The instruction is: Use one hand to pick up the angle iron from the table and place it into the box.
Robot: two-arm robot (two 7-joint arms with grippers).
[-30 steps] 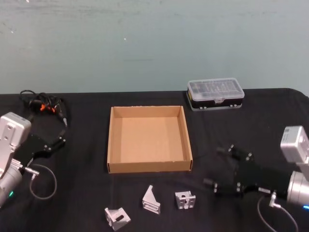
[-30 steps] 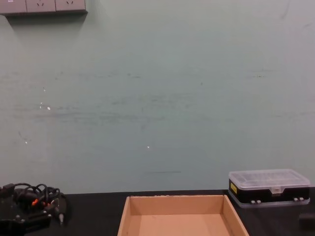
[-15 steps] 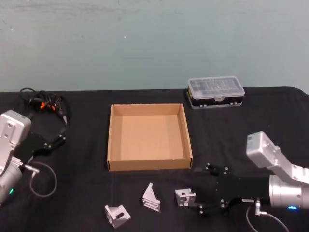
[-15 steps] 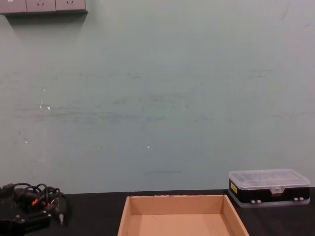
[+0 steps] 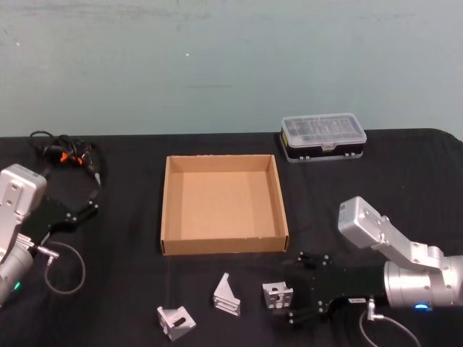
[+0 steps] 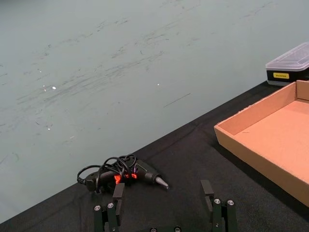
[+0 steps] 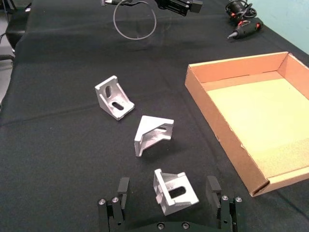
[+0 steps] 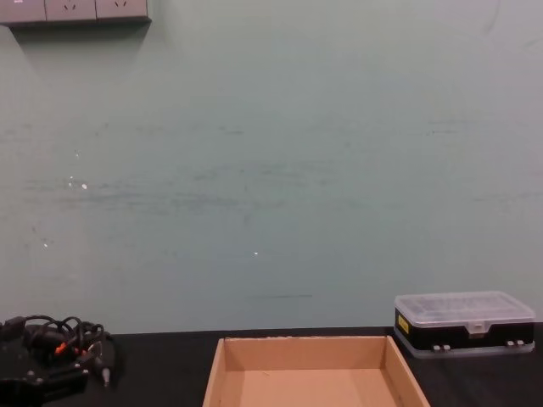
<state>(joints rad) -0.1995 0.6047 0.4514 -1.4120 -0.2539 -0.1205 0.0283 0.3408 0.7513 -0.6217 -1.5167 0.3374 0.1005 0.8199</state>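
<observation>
Now, right gripper (image 5: pixel 295 290): lower right of the head view, fingers wide apart, one on each side of the angle iron (image 5: pixel 278 298).
Angle iron: on the table (image 5: pixel 116 289), below the box's (image 5: pixel 168 210) lower right corner.
Left gripper (image 5: pixel 87 210): far left, spread, holding nothing.

table (image 5: pixel 123 238): flat matte black, carries everything | box (image 5: pixel 224 248): shallow brown cardboard, open top, mid-table | right angle iron (image 5: pixel 278 297): silver slotted bracket near box's front right corner, between the spread fingers of right gripper (image 5: pixel 295 289), touching neither | middle angle iron (image 5: pixel 227 296): tipped on its side | left angle iron (image 5: pixel 176 322): slotted faces up, apart from the rest
</observation>
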